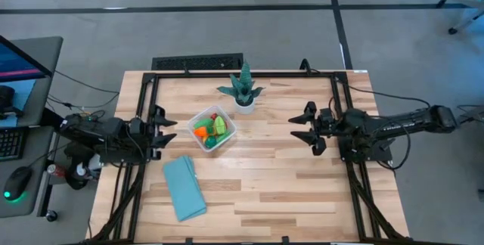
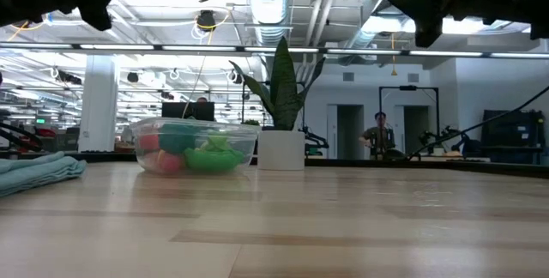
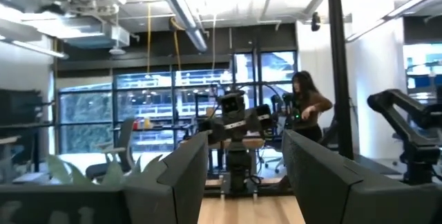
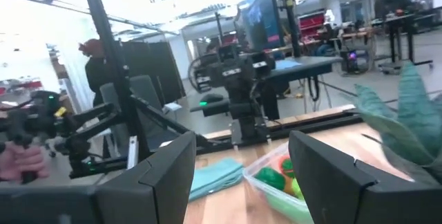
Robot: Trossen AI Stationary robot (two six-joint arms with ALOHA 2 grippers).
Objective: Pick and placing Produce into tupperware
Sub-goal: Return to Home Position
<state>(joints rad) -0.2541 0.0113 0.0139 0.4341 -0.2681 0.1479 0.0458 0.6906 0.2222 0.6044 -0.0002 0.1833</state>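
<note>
The clear tupperware (image 1: 212, 129) sits left of the table's middle and holds the produce (image 1: 210, 128): green, orange, red and pink pieces. The low view shows the tupperware (image 2: 196, 145) with the pieces piled inside. The right wrist view catches its corner (image 4: 280, 182). My left gripper (image 1: 168, 128) hovers open at the left edge, raised above the table, fingers pointing toward the tupperware. My right gripper (image 1: 302, 129) hovers open right of the middle, also raised, fingers pointing left. Neither touches anything.
A spiky teal plant in a white pot (image 1: 243, 90) stands just beyond the tupperware. A folded light-blue cloth (image 1: 184, 187) lies near the front left. Bare wood stretches across the table's middle and right. People stand in the room beyond the table.
</note>
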